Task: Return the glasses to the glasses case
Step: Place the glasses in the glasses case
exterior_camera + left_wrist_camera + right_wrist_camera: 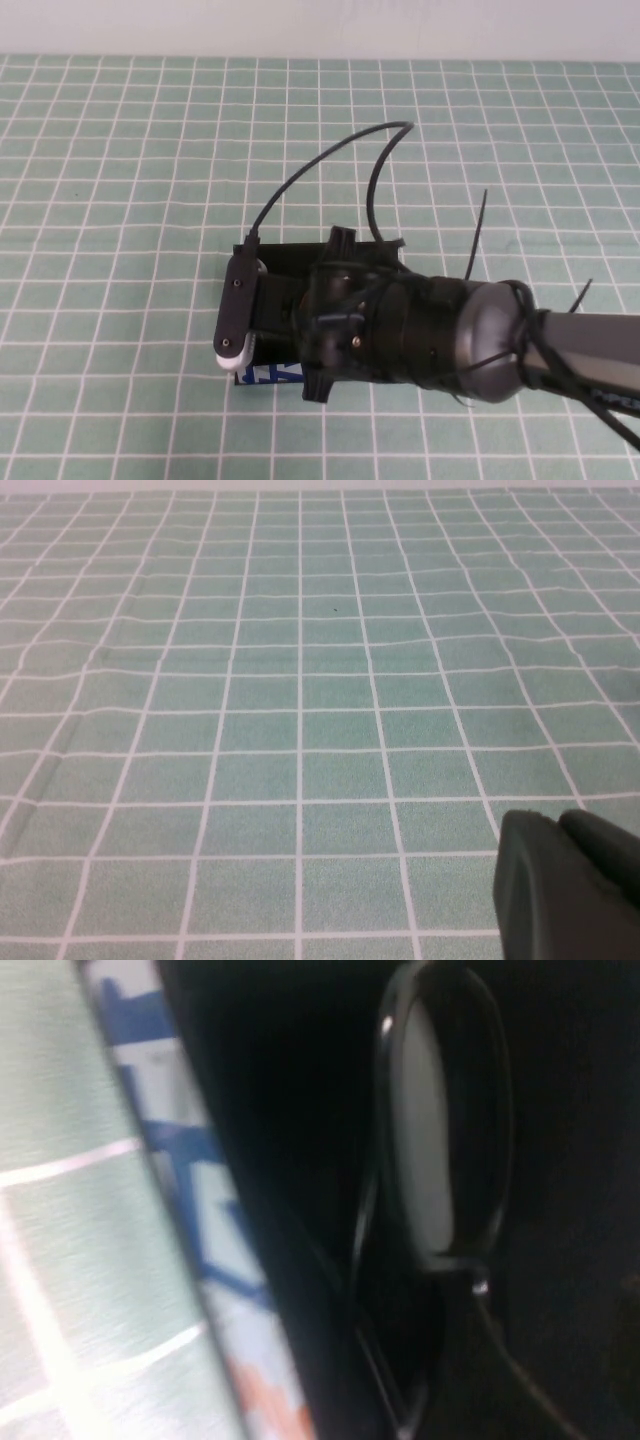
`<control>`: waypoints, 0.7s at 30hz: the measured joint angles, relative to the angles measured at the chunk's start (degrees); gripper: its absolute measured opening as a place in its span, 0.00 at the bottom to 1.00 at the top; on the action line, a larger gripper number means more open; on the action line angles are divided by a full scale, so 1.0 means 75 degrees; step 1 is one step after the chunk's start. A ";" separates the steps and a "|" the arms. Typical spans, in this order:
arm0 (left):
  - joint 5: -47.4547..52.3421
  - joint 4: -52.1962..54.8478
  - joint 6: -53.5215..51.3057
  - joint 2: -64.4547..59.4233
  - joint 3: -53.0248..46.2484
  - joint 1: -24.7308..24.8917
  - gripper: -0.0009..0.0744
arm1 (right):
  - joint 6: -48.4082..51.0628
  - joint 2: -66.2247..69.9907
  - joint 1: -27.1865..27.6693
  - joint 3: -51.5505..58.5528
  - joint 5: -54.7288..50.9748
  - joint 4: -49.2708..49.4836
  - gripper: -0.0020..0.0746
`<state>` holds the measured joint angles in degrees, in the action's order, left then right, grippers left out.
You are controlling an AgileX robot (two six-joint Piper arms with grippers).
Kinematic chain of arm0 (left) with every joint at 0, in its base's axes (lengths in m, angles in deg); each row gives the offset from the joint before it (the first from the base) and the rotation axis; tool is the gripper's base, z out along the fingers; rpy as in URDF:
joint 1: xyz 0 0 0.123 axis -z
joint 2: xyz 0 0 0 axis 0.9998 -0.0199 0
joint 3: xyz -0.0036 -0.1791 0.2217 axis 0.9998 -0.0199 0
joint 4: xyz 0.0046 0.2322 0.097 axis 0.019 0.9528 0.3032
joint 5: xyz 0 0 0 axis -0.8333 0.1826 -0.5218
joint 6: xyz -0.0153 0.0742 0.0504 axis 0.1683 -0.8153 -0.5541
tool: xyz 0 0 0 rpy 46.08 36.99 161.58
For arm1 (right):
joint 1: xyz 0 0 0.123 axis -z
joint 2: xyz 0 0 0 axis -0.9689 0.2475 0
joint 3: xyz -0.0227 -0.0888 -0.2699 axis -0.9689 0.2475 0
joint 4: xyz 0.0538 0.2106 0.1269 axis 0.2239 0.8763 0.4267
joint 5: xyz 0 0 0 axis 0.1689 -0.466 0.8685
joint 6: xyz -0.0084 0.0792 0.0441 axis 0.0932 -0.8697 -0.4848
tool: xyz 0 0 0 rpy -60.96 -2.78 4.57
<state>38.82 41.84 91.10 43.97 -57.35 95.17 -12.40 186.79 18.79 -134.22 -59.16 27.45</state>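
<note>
Dark glasses (440,1150) show inside the glasses case (215,1250) only from the right wrist; claw states unclear.

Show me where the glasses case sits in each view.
High view: the case is mid-table, mostly hidden under the right gripper.
Left wrist view: not in it; only the left gripper over the cloth.
Right wrist view: its white printed side, with the glasses inside.
Shared landmark: the blue print.
</note>
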 joint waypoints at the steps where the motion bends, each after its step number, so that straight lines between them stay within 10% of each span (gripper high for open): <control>1: 0.0000 0.0000 0.0000 0.0000 0.0000 0.0000 0.01 | 0.0169 -0.0056 0.0000 0.0000 -0.0076 0.0266 0.38; 11: -0.0012 0.0000 0.0000 0.0000 0.0000 0.0000 0.01 | 0.0795 -0.0775 0.0000 0.0000 -0.0459 0.1124 0.37; 21: -0.1655 -0.0122 0.0233 0.0000 -0.0016 0.0000 0.01 | 0.0676 -0.1596 0.0000 0.0000 -0.0455 0.1290 0.03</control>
<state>26.41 40.93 92.85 43.97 -57.47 95.17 -7.33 174.81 18.79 -134.22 -62.57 37.12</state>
